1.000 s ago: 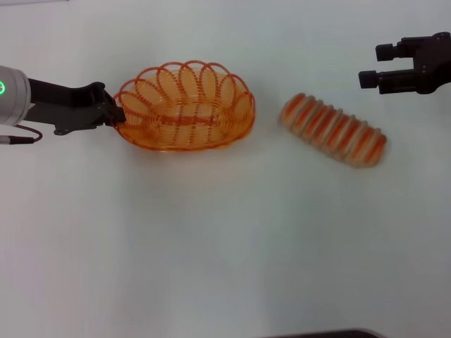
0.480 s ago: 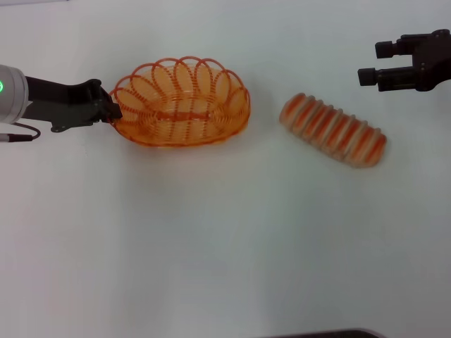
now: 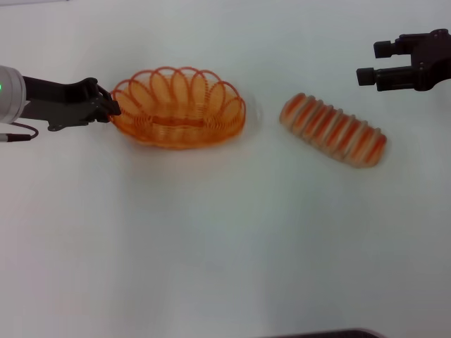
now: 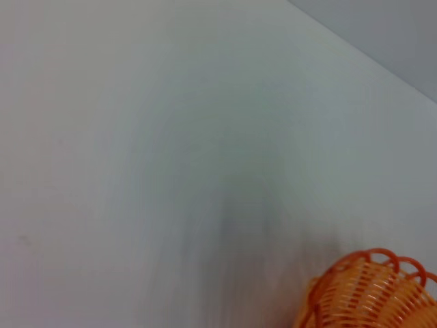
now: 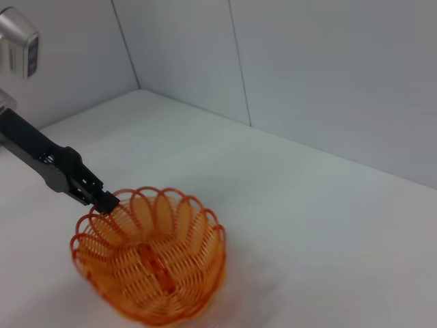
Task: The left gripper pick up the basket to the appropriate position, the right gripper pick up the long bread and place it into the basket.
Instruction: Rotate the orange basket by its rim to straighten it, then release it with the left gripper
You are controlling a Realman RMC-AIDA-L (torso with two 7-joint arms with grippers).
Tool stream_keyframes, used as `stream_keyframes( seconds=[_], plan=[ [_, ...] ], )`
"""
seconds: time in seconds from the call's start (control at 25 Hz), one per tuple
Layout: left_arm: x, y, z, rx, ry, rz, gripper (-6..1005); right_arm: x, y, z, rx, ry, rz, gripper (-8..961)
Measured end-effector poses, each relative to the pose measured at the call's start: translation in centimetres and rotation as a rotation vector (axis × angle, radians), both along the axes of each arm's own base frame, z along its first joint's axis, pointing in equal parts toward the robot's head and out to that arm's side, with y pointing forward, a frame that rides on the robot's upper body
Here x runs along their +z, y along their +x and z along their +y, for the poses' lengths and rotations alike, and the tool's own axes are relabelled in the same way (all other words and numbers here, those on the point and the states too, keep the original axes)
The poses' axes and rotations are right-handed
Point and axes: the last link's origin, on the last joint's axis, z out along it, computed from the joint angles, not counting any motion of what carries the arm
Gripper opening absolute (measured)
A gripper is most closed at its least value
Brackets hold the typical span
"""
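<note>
The orange wire basket (image 3: 180, 107) is at the left of the white table, sitting about level. My left gripper (image 3: 113, 107) is shut on the basket's left rim. In the right wrist view the same claw (image 5: 106, 200) pinches the rim of the basket (image 5: 150, 266). A corner of the basket (image 4: 369, 294) shows in the left wrist view. The long bread (image 3: 332, 129), beige with orange-brown ridges, lies slantwise on the table to the basket's right. My right gripper (image 3: 373, 63) hovers open beyond the bread's right end, holding nothing.
The white table (image 3: 225, 239) stretches bare toward the near edge. Grey wall panels (image 5: 307, 68) rise behind the table's far edge. A dark strip (image 3: 324, 334) shows at the near edge.
The left gripper has drawn the basket slightly left and away, and the basket has now settled about level on the table. The bread and the right gripper have stayed put.
</note>
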Motion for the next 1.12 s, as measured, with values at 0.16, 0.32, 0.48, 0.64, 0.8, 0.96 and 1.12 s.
stream_keyframes(
  seconds=[0.16,0.32,0.48,0.64,0.8,0.96,1.12],
  plan=[
    [-0.1,-0.2,-0.1,0.007,0.002,-0.001,158,0.0,0.0,0.0,0.0,0.0,0.0,777],
    [-0.1,-0.3,-0.1,0.013,0.007,-0.01,235,0.0,0.0,0.0,0.0,0.0,0.0,776],
    [0.0,-0.3,0.0,0.011,0.011,-0.016,290,0.0,-0.1,0.1,0.002,0.0,0.0,776],
    [0.2,-0.2,0.0,0.005,0.013,-0.019,384,0.0,-0.1,0.1,0.002,0.002,0.0,776],
    [0.3,0.0,0.1,-0.007,0.011,-0.015,505,0.0,-0.1,0.1,0.001,0.002,-0.001,777],
    [0.4,0.1,0.2,-0.026,0.004,-0.008,600,0.0,-0.1,0.1,0.002,0.003,-0.002,777],
    [1.0,0.0,0.4,-0.064,0.02,-0.007,647,0.0,0.0,0.2,0.0,0.008,-0.006,777]
  ],
)
